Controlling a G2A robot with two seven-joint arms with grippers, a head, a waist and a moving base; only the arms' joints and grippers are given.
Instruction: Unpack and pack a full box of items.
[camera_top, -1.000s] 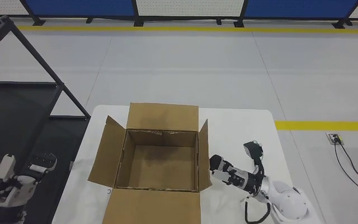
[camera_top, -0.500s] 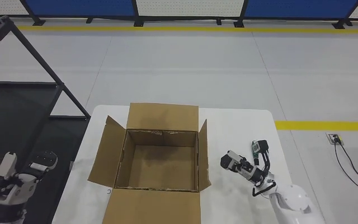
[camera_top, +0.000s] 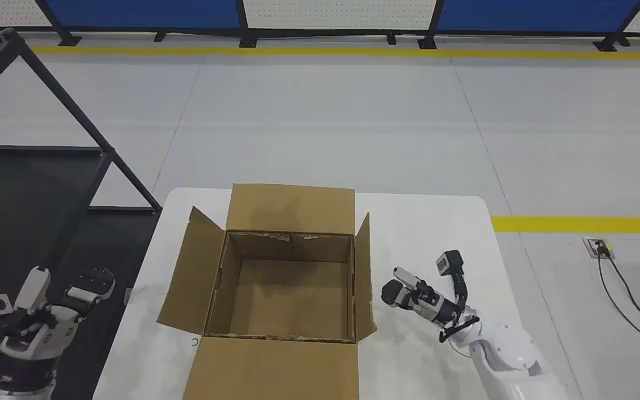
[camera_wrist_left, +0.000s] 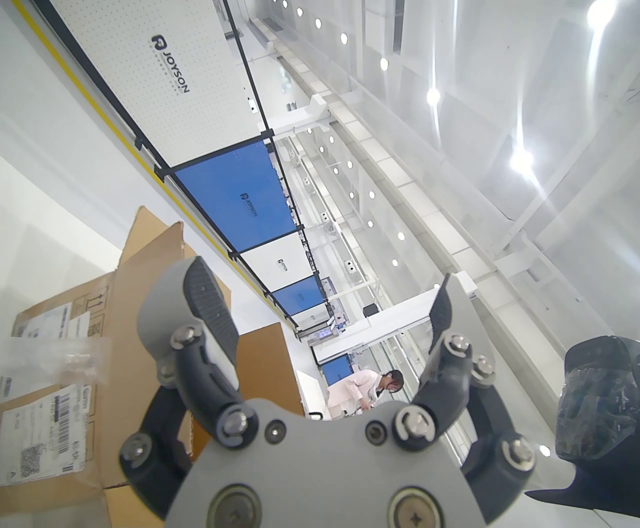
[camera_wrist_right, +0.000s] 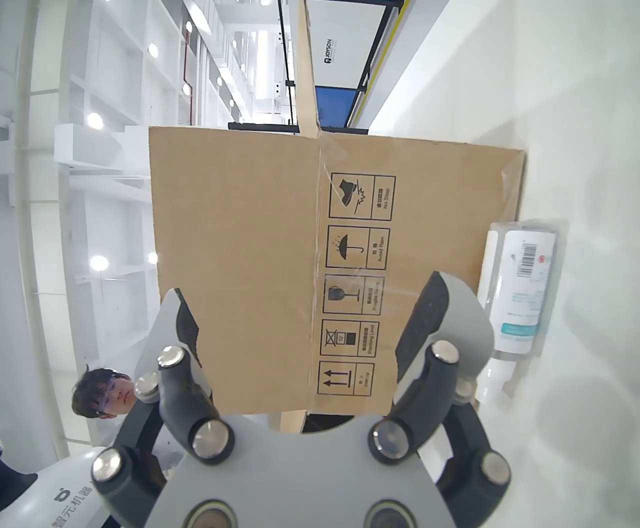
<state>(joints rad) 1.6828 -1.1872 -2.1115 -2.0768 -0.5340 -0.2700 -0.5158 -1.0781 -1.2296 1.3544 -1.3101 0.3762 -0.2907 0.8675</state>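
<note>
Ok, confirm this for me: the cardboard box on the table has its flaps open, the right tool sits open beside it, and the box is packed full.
Not quite. The box is empty: the top view shows its bare cardboard floor with nothing on it. The rest holds: its flaps are open on the table, and the right tool is open beside it.

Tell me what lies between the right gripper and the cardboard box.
A white bottle; the right wrist view shows it on the table by the cardboard box, next to the right gripper.
</note>
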